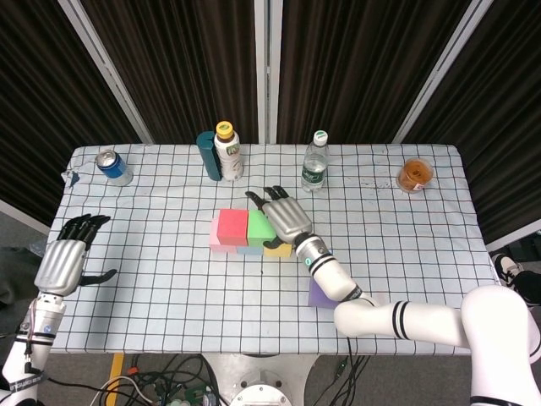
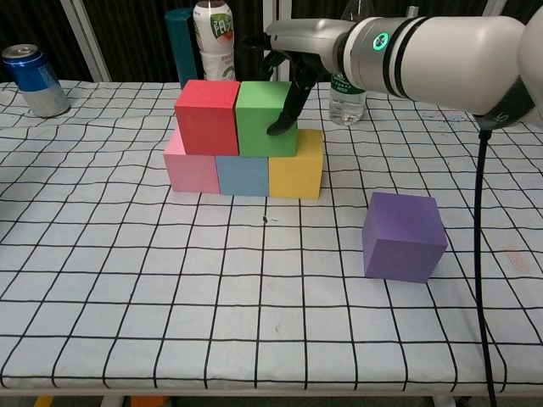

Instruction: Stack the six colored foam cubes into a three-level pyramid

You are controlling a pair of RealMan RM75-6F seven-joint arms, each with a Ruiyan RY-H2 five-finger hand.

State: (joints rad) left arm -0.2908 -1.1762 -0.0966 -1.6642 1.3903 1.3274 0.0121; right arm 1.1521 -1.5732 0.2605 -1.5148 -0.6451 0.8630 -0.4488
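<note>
The right hand [image 2: 284, 76] drapes over the green cube [image 2: 266, 118], a dark thumb at its front face, seating it beside the red cube [image 2: 206, 116] on the pink, blue and yellow base row. To do this well, it should nudge green flush against red, then lift straight off without dragging. The purple cube [image 2: 404, 235] waits alone on the table, and the left hand [image 1: 63, 258] hangs empty with fingers apart.
</note>
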